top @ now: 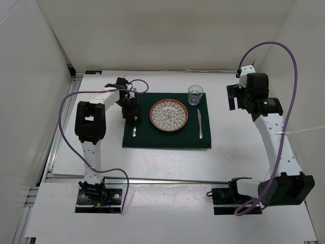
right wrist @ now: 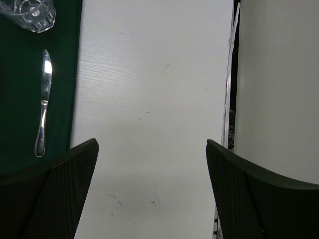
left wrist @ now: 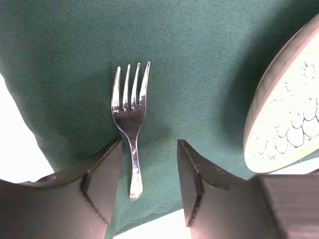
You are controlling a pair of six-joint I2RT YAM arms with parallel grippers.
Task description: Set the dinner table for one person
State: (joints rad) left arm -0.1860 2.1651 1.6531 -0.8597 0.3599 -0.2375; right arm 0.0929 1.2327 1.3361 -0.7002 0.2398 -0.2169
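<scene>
Straddling fork [left wrist: 130, 124], left jaws apart

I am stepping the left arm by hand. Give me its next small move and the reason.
Probably lift the left gripper straight up and pull it back. Its jaws stand open on either side of the fork handle, and the fork lies flat on the mat, left of the plate; knife and glass are already placed.

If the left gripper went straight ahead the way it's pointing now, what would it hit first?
Probably the fork, its handle lying inside the open left gripper, then the green mat under it; depth is unclear.
</scene>
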